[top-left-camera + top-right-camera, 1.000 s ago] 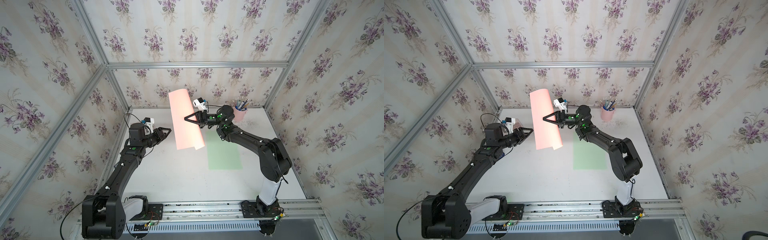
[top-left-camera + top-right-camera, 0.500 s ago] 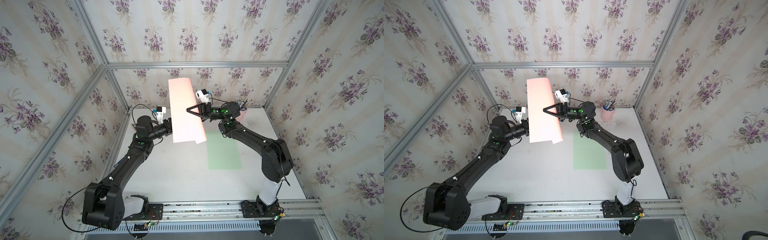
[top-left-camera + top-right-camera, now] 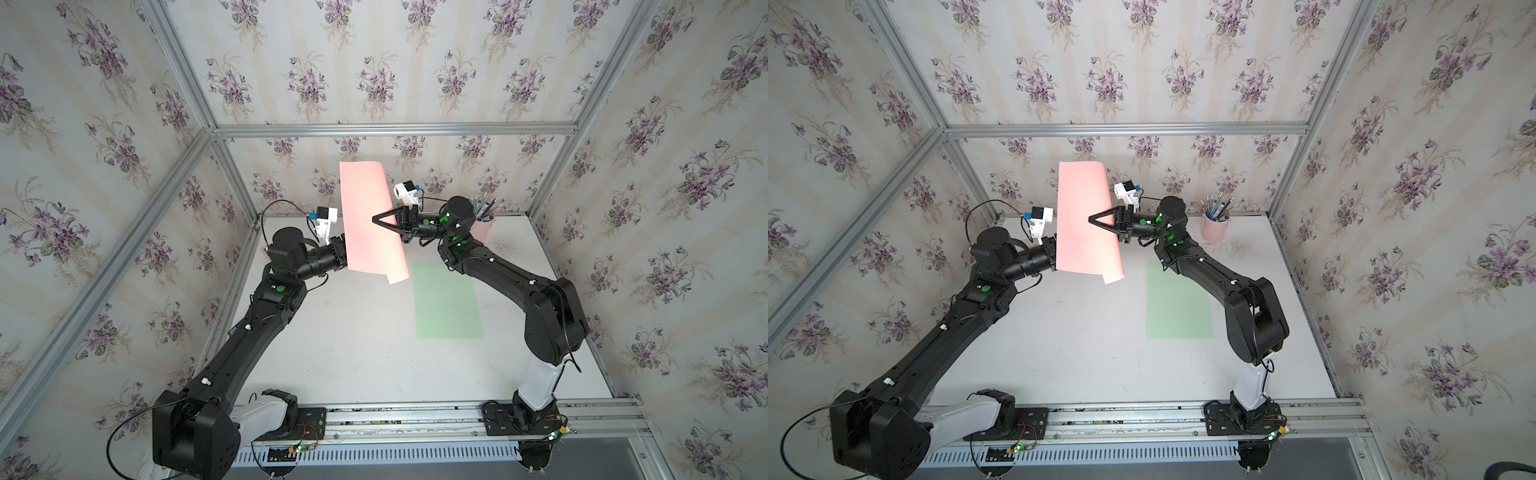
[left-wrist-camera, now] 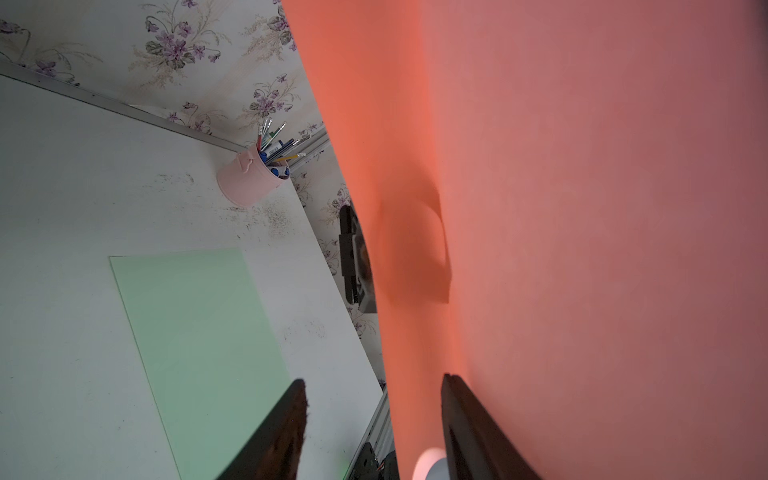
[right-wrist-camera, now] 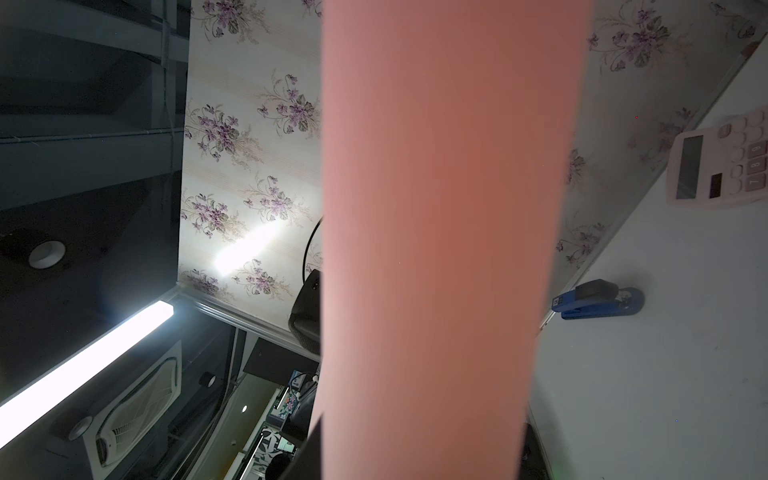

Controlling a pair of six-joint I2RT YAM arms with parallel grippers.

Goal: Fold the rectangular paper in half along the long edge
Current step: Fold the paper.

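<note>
We see a white bench (image 3: 365,345) boxed in by walls of pale wallpaper with purple flower sprigs (image 3: 374,79), which are held in a silver aluminium frame (image 3: 395,129). A metal rail (image 3: 415,415) along the near edge carries both arm bases. Above the back half of the bench, well clear of it, the salmon-pink rectangular sheet of paper (image 3: 368,224) hangs nearly upright between the two arms. Its top edge curls over and one lower corner is bent. The right fingers (image 3: 378,219) are pinched together on its right long edge, about halfway along, and carry it. In both top views the sheet hides the left fingers. In the left wrist view the left fingers (image 4: 282,432) stand apart with the sheet's edge between them. One lies against the pink face and the other is off it, so they grip nothing. A pale green sheet of paper (image 3: 446,303) lies flat on the bench right of centre. A pink cup of pens and pencils (image 3: 1214,228) stands in the far right corner, with grey smudges (image 4: 274,216) on the bench around it. The right wrist view shows a pink desk calculator (image 5: 719,166) and a blue stapler (image 5: 598,301) near the wall. It also shows a lit ceiling tube (image 5: 83,365) beyond the enclosure.
</note>
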